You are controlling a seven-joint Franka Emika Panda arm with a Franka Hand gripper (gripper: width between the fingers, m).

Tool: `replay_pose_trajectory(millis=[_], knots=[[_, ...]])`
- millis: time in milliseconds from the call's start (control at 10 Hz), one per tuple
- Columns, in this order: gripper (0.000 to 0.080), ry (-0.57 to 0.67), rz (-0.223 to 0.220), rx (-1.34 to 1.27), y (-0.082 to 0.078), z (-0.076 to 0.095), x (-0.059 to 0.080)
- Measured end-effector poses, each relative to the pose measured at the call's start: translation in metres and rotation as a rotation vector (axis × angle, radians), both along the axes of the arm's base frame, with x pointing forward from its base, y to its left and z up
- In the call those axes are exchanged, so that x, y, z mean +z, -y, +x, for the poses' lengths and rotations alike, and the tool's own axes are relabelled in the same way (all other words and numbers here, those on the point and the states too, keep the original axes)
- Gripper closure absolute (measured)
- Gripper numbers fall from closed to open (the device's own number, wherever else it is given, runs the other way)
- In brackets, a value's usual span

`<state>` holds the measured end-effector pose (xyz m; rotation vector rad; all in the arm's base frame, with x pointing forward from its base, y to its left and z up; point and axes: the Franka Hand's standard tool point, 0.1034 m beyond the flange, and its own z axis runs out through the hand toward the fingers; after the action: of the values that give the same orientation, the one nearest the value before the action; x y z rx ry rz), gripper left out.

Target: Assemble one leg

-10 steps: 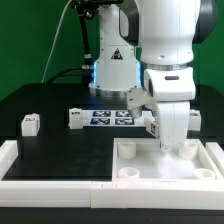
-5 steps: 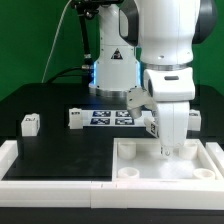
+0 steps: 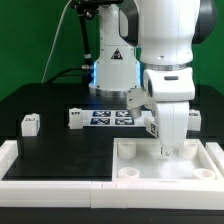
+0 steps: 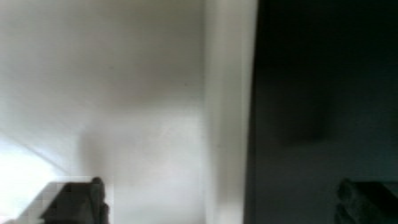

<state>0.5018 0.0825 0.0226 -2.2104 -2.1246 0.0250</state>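
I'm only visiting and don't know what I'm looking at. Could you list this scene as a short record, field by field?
arm: one white robot arm, reaching down
gripper: open, low over the panel, the panel's edge between its fingers
panel: large white tray with round corner sockets, at the exterior view's right
leg A: small tagged white block, far on the exterior view's left
leg B: beside the marker board
leg C, leg D: either side of the gripper, partly hidden
marker board: flat, with tags
table: black
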Motion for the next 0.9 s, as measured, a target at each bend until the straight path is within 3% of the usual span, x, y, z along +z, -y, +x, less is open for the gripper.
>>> replay_pose_trajectory(millis=[200, 400, 700, 900], knots=[[0.0150, 0.001, -0.018, -0.014, -0.010, -0.010, 0.024], [0.0150, 0.010, -0.029, -0.020, -0.009, -0.018, 0.037], [0.0150, 0.009, -0.032, -0.057, -0.008, -0.019, 0.037], [0.0150, 0.003, -0.039, -0.230, -0.009, -0.019, 0.037]])
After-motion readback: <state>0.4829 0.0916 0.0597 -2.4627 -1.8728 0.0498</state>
